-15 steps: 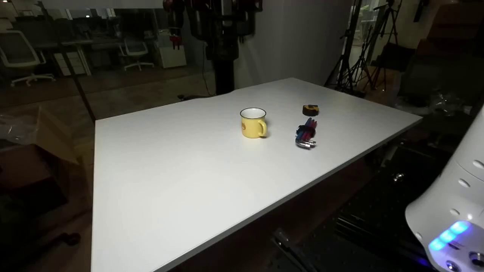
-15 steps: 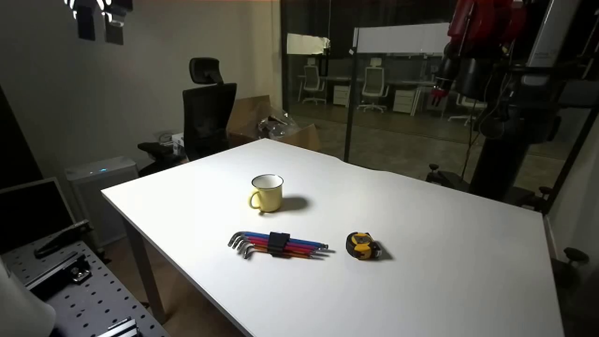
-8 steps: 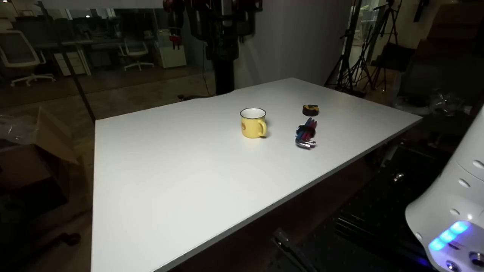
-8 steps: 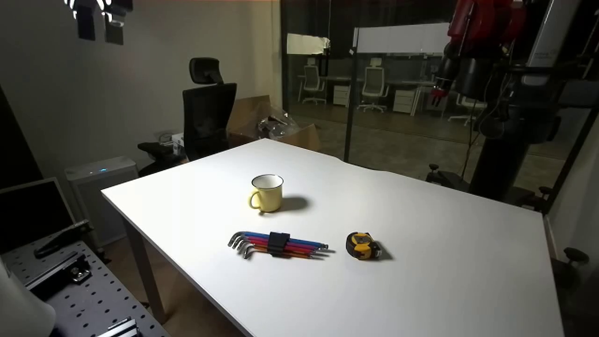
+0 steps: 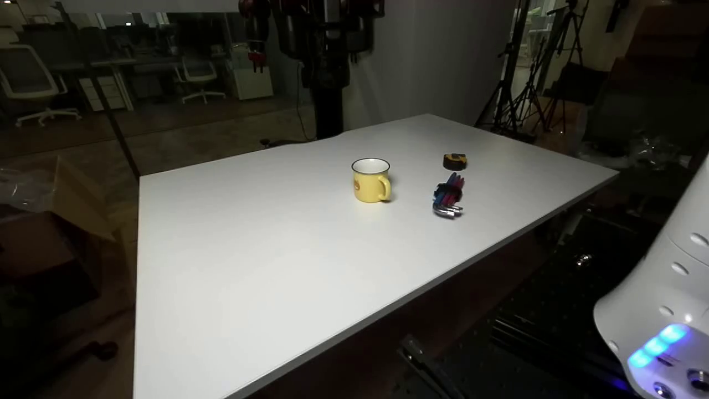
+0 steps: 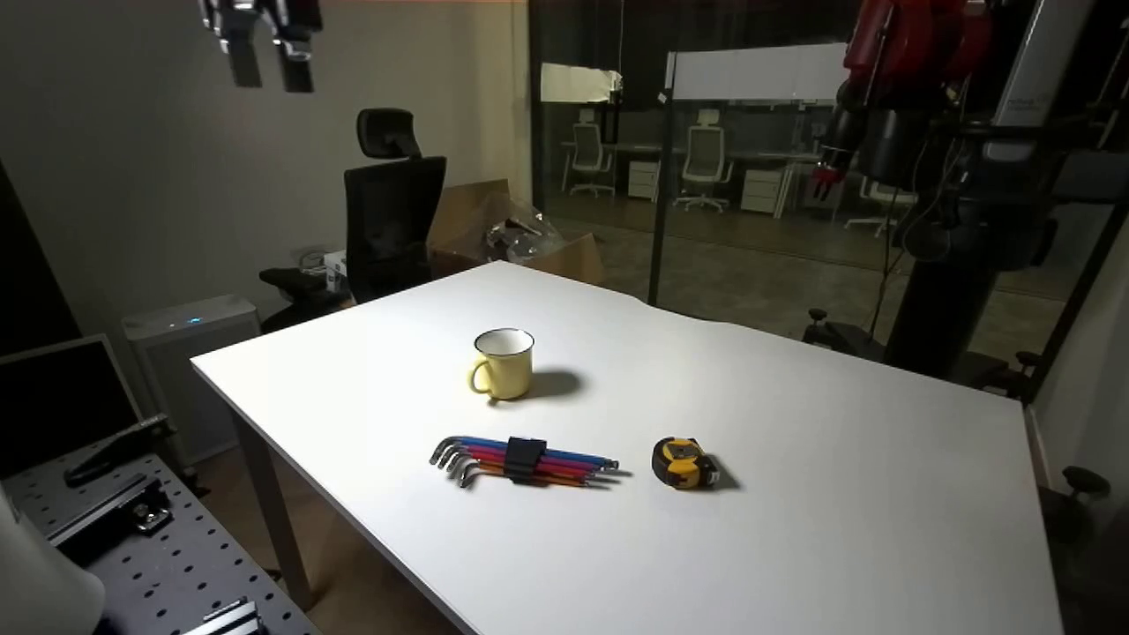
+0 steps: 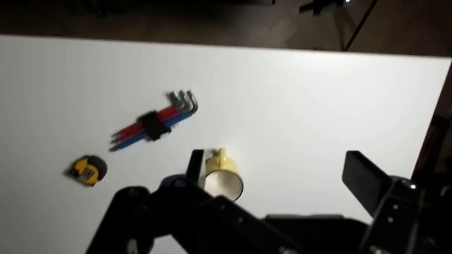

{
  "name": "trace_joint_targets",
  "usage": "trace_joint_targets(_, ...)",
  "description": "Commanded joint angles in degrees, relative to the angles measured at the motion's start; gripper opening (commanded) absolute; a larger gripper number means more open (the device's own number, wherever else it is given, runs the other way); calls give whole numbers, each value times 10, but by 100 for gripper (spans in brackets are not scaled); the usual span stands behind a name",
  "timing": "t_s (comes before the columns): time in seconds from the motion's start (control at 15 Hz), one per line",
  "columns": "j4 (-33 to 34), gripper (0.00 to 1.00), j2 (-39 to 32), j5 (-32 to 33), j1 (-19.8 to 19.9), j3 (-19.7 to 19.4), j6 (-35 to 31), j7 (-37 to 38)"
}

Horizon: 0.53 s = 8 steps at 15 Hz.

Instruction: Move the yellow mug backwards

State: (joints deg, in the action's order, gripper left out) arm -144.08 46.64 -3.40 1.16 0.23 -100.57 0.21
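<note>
The gripper (image 7: pixel 280 173) points seemingly downward, its fingers (image 7: pixel 365 181) spread wide.

You have a yellow mug (image 5: pixel 366 188), dark-rimmed, white inside, with an orange-brown mark. Your hex keys (image 6: pixel 564 459) are blue, red and orange, your tape measure (image 6: pixel 682 462) black-and-yellow.

mug (image 6: pixel 507 375) just sitting upright on the table (image 6: pixel 794 494), hex key set (image 6: pixel 527 460) lying in front of it in an exterior view, tape measure (image 6: pixel 681 463) next along to the right there, gripper (image 6: pixel 272 81) up high, well apart from all three
</note>
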Motion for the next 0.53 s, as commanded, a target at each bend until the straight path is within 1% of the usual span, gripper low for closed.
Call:
trace_joint_targets(0.0, -9, 100, -63, 43, 36, 0, -165, 22)
trace_joint_targets(0.07, -9, 100, -96, 55, 48, 1, -207, 32)
trace_joint_targets(0.13, -16, 100, -46, 38, 26, -6, -152, 8)
trace_joint_targets(0.2, -19, 100, -68, 45, 35, -7, -185, 11)
trace_joint_targets(0.27, -19, 100, -86, 49, 40, -8, -202, 12)
trace_joint_targets(0.47, -17, 100, -102, 50, 42, -8, -211, 14)
